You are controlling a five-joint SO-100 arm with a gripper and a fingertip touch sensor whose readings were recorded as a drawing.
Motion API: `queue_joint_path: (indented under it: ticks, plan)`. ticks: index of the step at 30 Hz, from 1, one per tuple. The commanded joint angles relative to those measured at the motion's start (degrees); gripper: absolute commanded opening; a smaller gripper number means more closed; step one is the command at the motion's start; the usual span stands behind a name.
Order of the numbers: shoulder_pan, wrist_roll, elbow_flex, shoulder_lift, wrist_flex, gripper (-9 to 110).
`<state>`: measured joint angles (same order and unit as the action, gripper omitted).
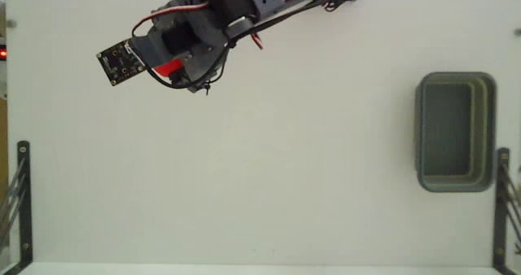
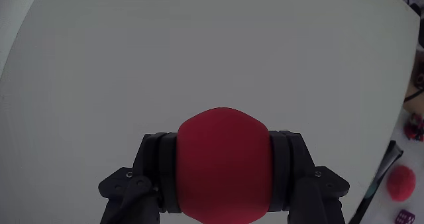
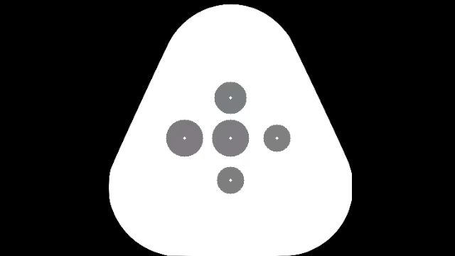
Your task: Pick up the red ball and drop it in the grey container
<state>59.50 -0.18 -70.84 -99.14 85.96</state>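
My gripper (image 2: 223,174) is clamped on the red ball (image 2: 223,163), 1 finger (image 2: 161,171) pressed on each side, and in the fixed view I hold it near the table's (image 1: 260,185) top edge, toward the left. The grey container (image 1: 455,132) sits by the table's right edge, well apart from me, its hollow holding nothing. In the wrist view another small red round thing (image 2: 401,183) lies beyond the table's edge at the lower right.

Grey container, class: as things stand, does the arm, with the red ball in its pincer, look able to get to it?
Probably yes: the pincer is shut on the red ball, and only bare table separates it from the open grey container.
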Motion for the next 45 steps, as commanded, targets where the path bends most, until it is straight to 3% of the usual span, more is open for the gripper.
queue_joint_path:
  ticks: [1, 27, 45]
  plan:
    - [1.2, 0.2, 1.9, -1.5, 0.2, 64]
    - [-0.6, 0.2, 2.0, -1.4, 0.1, 64]
    - [-17.8, 0.2, 2.5, -0.1, -0.7, 64]
